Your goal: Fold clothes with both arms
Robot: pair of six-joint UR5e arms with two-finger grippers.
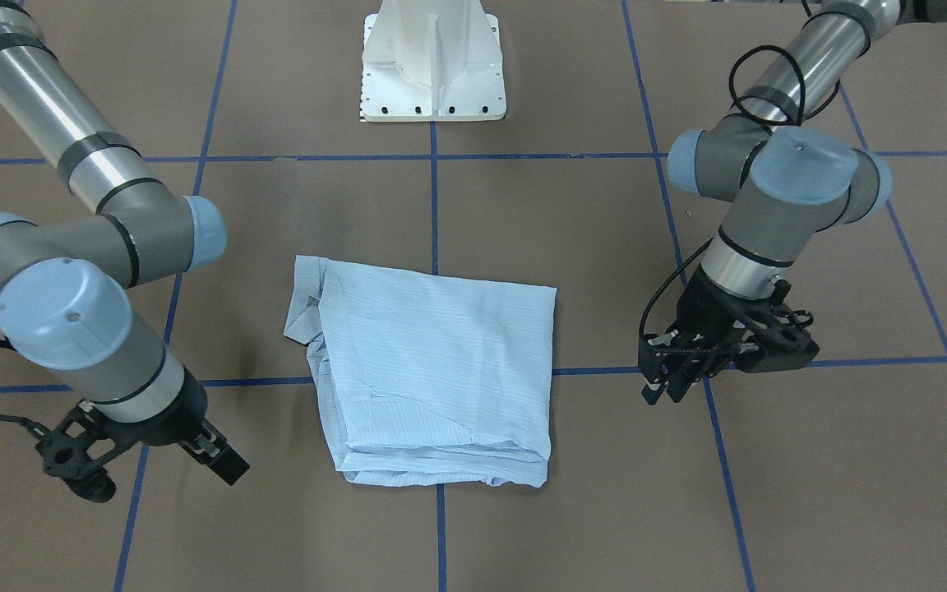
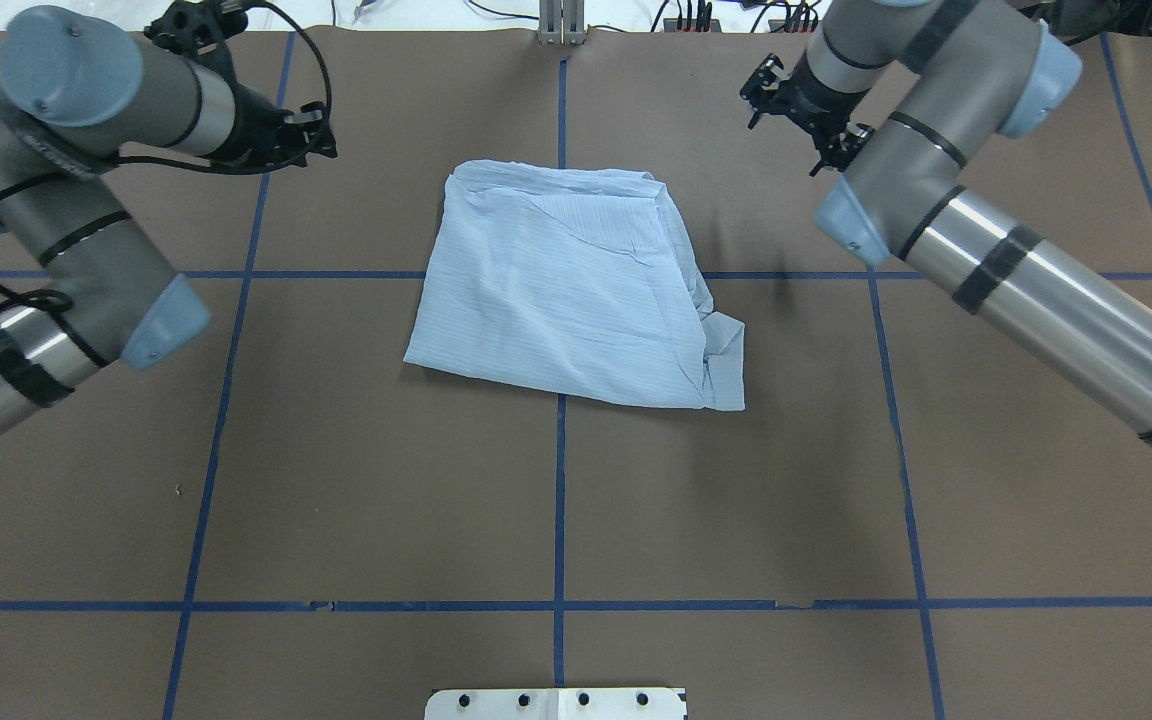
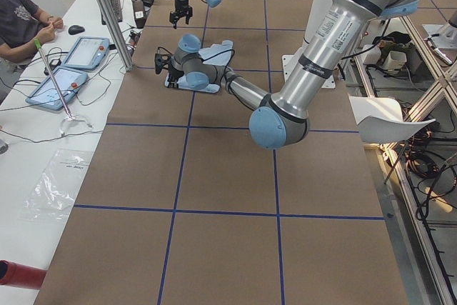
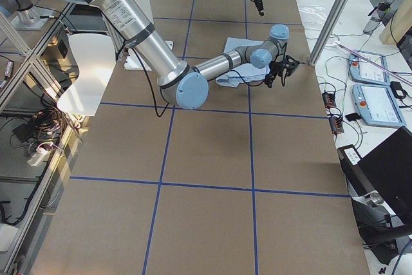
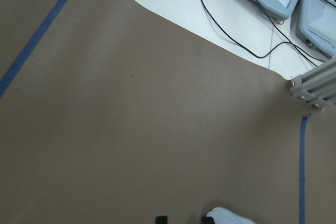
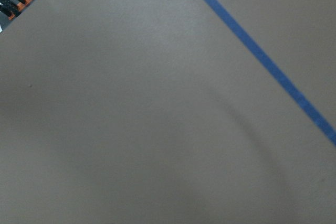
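Shirt (image 1: 432,370), folded at tabletop ctr: light, limp, thin (layers prob. slip), so pinch the stacked corners. Left gripper (image 1: 662,391) fingers parted, empty; right gripper (image 1: 225,467) can't tell.

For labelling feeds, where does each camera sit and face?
Front-facing: across table, facing base; left arm, right arm, shirt.
Overhead: behind base, looking down; both arms.
Exterior left: left end; left arm near.
Exterior right: right end; right arm near.
Left wrist: down at table; fingertips.
Right wrist: down at table only.
Shared: first four show shirt.
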